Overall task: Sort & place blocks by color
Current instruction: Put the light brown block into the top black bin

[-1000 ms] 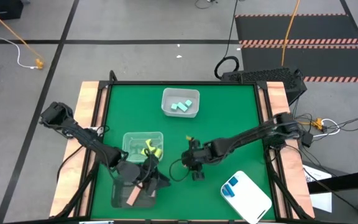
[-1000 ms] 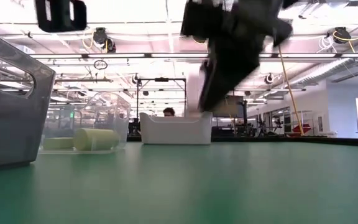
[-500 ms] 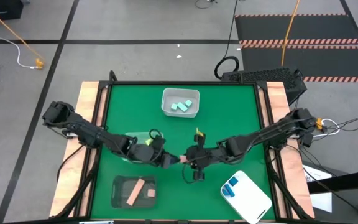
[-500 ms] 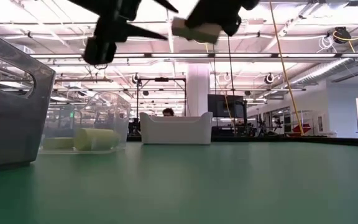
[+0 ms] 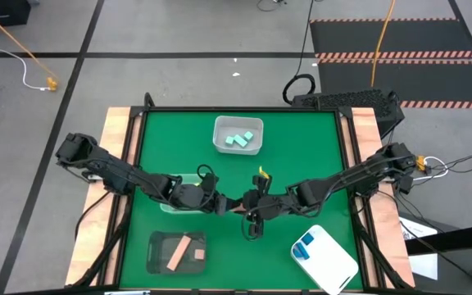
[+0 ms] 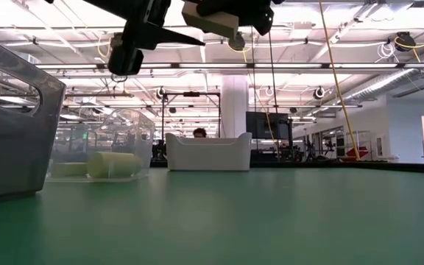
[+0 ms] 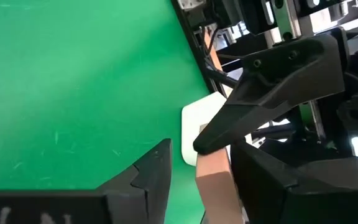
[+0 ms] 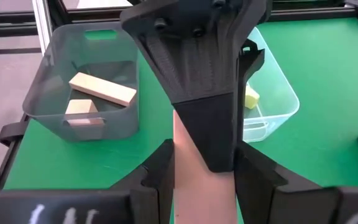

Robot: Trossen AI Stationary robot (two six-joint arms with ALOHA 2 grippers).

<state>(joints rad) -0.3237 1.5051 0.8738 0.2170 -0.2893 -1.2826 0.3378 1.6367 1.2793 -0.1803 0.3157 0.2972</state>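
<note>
Two grippers meet above mid-table in the high view: the left gripper (image 5: 220, 205) reaches in from its side, the right gripper (image 5: 250, 205) from the other, tips almost touching. This looks like a hand-over, since the dark tray (image 5: 156, 246) holding tan-pink bars (image 5: 179, 252) sits on the left arm's side. The white bin (image 5: 218, 135) keeps the mint blocks (image 5: 238, 140), and the clear bin (image 5: 165, 205) lies under the left arm.

From the low view, both grippers hang high over the green table (image 6: 271, 221), with the tan-pink bar (image 6: 208, 20) clear of the surface (nothing touches the mat).

Seen from the left wrist, the bar stands between that arm's own fingers (image 7: 154, 177). White shows between one finger and the bar, so the left jaws are parted around it and not clamped.

In the right wrist view, the right fingers (image 8: 160, 171) press both flanks of the bar, so the right gripper is grasping it. A left finger overlaps the bar's far end. Beyond lie the dark tray, its likely destination, and the clear bin with a yellow block (image 8: 251, 98).
</note>
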